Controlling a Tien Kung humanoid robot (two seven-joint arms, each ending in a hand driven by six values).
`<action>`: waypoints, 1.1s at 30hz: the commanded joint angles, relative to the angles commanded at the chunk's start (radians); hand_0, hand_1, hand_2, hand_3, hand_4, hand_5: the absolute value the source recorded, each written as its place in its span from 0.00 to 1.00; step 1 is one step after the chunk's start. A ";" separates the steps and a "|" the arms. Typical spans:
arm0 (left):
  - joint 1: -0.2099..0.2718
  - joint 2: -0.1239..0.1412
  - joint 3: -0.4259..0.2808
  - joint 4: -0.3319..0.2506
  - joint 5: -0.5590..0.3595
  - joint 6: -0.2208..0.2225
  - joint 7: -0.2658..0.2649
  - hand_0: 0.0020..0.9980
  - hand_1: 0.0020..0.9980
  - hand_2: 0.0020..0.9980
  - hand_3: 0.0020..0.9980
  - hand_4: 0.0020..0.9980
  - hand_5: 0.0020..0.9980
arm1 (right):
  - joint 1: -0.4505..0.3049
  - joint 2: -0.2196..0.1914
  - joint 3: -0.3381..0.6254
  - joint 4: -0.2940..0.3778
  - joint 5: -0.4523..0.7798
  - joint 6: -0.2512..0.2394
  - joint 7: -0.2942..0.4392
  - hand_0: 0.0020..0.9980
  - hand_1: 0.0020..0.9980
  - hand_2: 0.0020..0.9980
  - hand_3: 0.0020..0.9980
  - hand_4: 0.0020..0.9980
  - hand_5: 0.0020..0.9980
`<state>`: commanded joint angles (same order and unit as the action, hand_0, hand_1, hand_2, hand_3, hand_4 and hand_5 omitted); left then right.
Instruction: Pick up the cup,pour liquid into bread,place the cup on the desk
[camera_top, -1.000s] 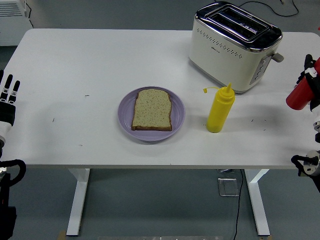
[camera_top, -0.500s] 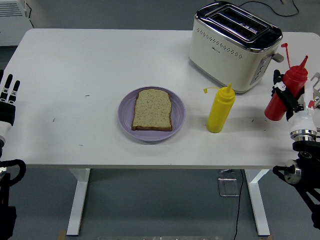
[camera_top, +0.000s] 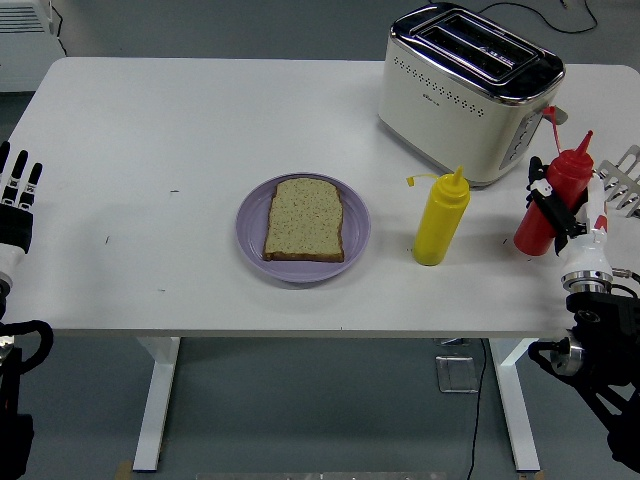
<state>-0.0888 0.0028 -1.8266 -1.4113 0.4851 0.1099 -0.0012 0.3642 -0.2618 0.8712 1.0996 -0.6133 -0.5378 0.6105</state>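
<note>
No cup shows; a red squeeze bottle (camera_top: 545, 205) with its cap hanging open stands slightly tilted at the table's right edge, its base at or just above the tabletop. My right hand (camera_top: 566, 212) is shut around its body, black fingers (camera_top: 548, 206) wrapping the middle. A slice of bread (camera_top: 304, 219) lies flat on a purple plate (camera_top: 252, 236) in the middle of the table, well left of that bottle. My left hand (camera_top: 17, 196) rests at the left edge, fingers straight and holding nothing.
A yellow squeeze bottle (camera_top: 441, 217) stands upright between the plate and the red bottle. A cream and chrome toaster (camera_top: 468, 89) sits at the back right, just behind both bottles. The white table (camera_top: 180, 130) spreads to the left.
My right hand has carried the red bottle in from the right edge, leftward and lower, hardly changing its tilt. The left hand has stayed put.
</note>
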 joint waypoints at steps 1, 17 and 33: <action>0.000 0.000 0.001 0.000 0.000 0.000 0.000 0.79 0.74 0.73 0.69 0.51 1.00 | 0.003 0.003 -0.004 -0.004 0.001 0.000 0.001 0.19 0.15 0.28 0.35 0.66 0.27; 0.003 -0.001 -0.002 0.000 -0.001 0.000 0.000 0.79 0.74 0.73 0.69 0.51 1.00 | 0.026 0.021 -0.040 -0.047 0.017 0.007 0.012 0.22 0.19 0.31 0.37 0.66 0.27; -0.001 -0.001 -0.004 0.000 -0.002 -0.001 0.001 0.79 0.74 0.73 0.69 0.51 1.00 | 0.037 0.030 -0.049 -0.088 0.023 -0.001 0.032 0.28 0.26 0.37 0.38 0.67 0.27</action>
<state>-0.0897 0.0017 -1.8306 -1.4114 0.4836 0.1089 -0.0004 0.4011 -0.2319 0.8223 1.0121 -0.5898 -0.5392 0.6421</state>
